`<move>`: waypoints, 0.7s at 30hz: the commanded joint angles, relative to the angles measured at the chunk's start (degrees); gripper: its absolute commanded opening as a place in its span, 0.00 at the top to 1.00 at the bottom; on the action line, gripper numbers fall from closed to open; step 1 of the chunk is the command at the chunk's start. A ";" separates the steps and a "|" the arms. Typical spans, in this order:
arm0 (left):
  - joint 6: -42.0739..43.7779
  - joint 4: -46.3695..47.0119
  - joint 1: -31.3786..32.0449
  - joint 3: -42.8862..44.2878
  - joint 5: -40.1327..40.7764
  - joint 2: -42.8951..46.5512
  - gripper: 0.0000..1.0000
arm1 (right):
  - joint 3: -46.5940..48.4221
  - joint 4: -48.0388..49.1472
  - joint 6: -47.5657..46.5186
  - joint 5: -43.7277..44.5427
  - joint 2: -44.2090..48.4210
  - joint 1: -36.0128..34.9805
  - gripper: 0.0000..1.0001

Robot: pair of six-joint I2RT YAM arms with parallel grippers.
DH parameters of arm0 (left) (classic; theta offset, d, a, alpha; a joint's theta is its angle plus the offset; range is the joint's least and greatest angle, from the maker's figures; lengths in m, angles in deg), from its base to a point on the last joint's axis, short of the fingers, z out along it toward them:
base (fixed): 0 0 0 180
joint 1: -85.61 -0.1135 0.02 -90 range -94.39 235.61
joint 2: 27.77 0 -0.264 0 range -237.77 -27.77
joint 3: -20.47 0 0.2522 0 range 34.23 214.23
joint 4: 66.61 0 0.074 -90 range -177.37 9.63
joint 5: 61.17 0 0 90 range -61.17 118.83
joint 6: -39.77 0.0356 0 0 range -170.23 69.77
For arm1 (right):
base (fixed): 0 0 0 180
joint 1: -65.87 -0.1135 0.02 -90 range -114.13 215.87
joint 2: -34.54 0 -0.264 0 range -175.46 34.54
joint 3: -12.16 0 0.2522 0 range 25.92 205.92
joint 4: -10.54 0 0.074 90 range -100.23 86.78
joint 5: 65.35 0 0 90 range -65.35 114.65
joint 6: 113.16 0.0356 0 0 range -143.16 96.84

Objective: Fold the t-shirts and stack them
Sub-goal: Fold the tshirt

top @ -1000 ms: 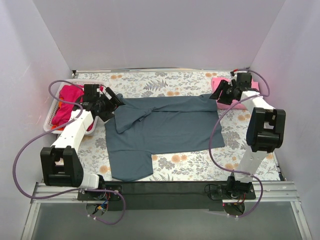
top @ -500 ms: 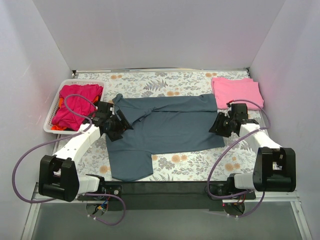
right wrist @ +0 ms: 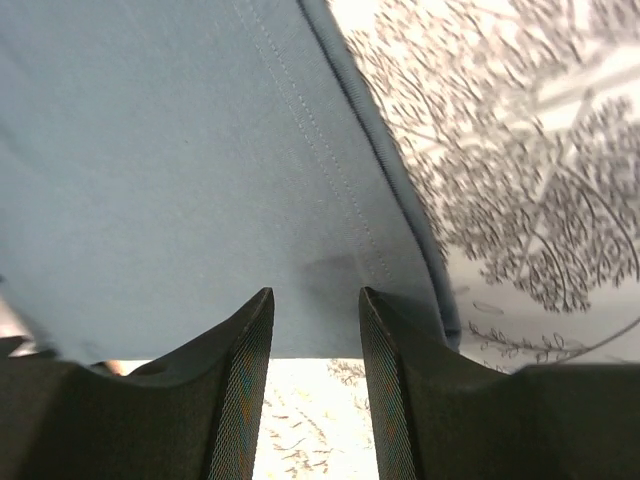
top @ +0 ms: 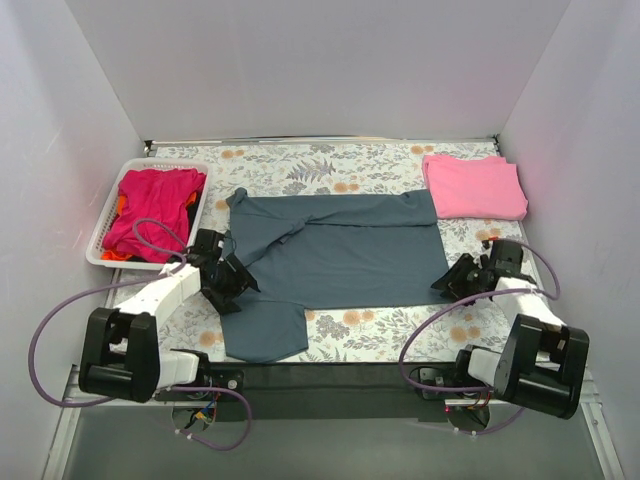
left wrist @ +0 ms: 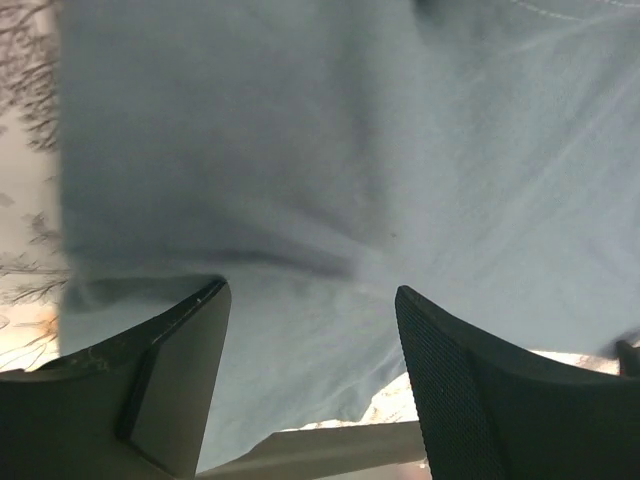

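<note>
A dark slate blue-grey t-shirt [top: 335,250] lies partly folded across the middle of the table, one sleeve sticking out at the near left. My left gripper [top: 238,285] is open low at the shirt's left edge; the cloth [left wrist: 330,200] fills the left wrist view between the fingers [left wrist: 160,380]. My right gripper [top: 447,280] is open low at the shirt's near right corner; its hem [right wrist: 330,200] lies just beyond the fingertips. A folded light pink t-shirt [top: 473,186] lies at the far right. Magenta and orange-red shirts [top: 152,205] are heaped in the basket.
A white slotted basket [top: 108,255] stands at the far left. The table carries a floral cover [top: 340,165]. White walls close in the left, back and right. A black rail [top: 330,378] runs along the near edge by the arm bases.
Both arms have drawn back from the shirt's far corners toward the near side. Both grippers now sit low at the shirt's near left edge and near right corner.
</note>
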 commanded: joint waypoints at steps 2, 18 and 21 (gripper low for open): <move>-2.73 -4.04 -2.85 -4.14 -2.70 5.82 0.38 | -7.48 -7.46 1.54 -5.96 4.00 6.88 0.59; 4.20 -6.70 -3.03 14.55 5.30 7.34 0.36 | 13.65 -5.54 -3.46 6.77 10.36 -14.70 0.59; 7.01 -2.93 -1.98 16.50 4.95 4.35 0.36 | 19.04 -4.31 -6.26 8.00 3.07 -27.62 0.59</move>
